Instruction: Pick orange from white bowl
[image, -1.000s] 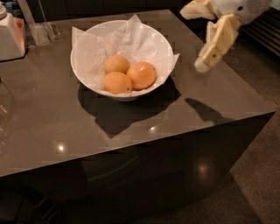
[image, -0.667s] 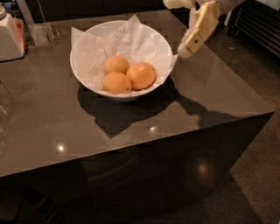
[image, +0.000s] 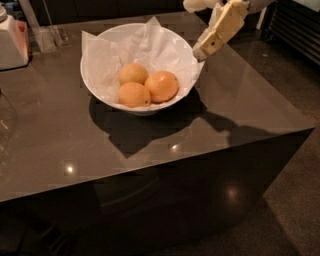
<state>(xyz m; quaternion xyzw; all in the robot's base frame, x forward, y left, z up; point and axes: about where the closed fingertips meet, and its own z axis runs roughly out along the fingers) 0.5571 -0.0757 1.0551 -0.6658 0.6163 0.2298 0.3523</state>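
The white bowl (image: 107, 97) stands on the dark table, lined with crumpled white paper whose corners stick out over the rim. Three round fruits lie in it. The orange (image: 161, 86) is the largest and reddest, at the right of the group. Two smaller, yellower fruits lie beside it, one behind (image: 133, 73) and one in front left (image: 133, 94). My gripper (image: 202, 50) comes in from the top right and hangs just above the bowl's right rim, right of and above the orange.
The dark table (image: 50, 145) has its front edge near the middle of the view and its right edge by the floor. A white appliance (image: 11, 42) stands at the far left. A clear stand (image: 47, 35) sits behind the bowl at the left.
My gripper has moved left and up across the table's right side, from beside the bowl to just over its right rim. The bowl and fruits have not moved.
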